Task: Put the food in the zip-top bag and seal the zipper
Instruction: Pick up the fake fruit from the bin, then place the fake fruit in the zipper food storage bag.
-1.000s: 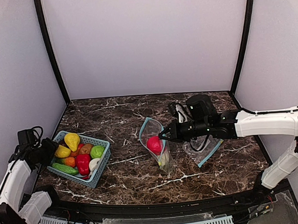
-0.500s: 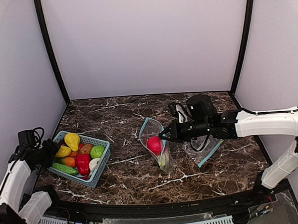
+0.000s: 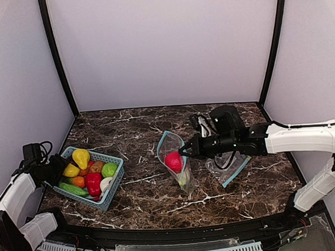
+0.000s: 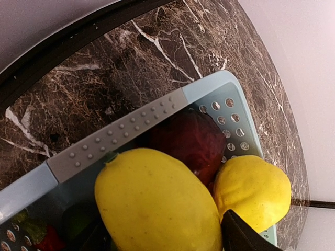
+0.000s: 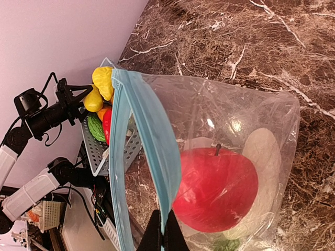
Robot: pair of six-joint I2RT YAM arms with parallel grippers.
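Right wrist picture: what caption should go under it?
Right gripper pinching the rim of the zip-top bag, red apple inside.

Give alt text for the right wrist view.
The right pincer grips the blue zipper edge of a clear zip-top bag holding a red apple and a cream-white piece. Behind, a food basket sits on the marble table.

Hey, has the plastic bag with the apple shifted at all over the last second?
No. The bag stands where it did against the white veins of the table, with the right tool pinching its rim.
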